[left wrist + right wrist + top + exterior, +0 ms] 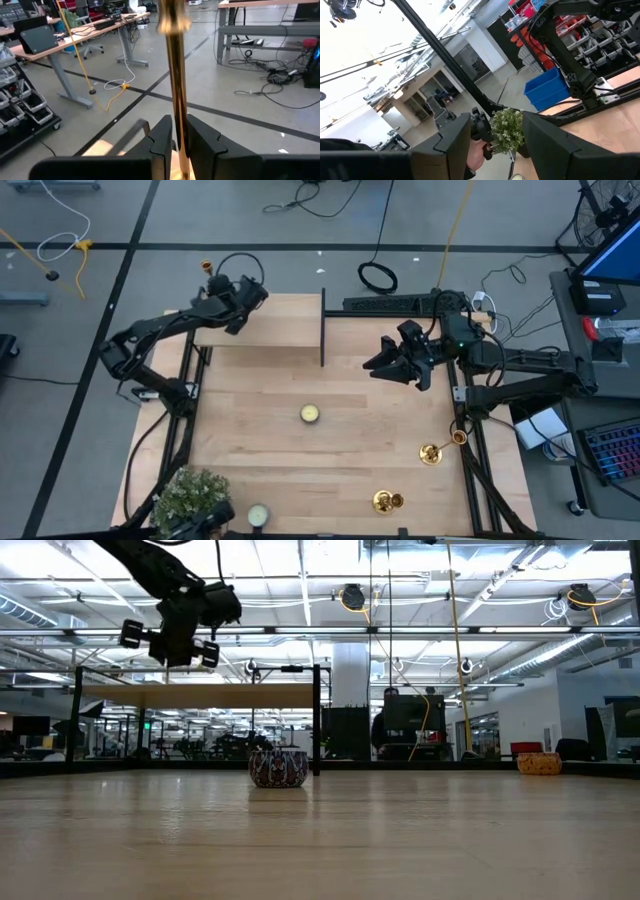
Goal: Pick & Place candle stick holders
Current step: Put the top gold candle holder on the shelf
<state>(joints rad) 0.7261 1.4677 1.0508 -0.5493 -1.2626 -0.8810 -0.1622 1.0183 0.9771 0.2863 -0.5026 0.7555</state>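
Left hand (176, 142): part open around one holder's stem, over the shelf (260, 332); gripping likely next. Right hand (495, 145): spread, empty. Two holders (432, 452) on surface (300, 470).

On the wooden table (330, 460) we saw two brass candlesticks (440, 448) (387, 501), two small candles (310, 414) (258, 515) and a potted plant (190, 498).

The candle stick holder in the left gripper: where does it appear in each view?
High view: candle stick holder, gold tip past the left gripper, by the table's far left corner.
Low view: cannot make it out; left gripper upper left.
Left wrist view: centre, stem between the fingers.
Right wrist view: not in it.
Shared landmark: the left gripper.
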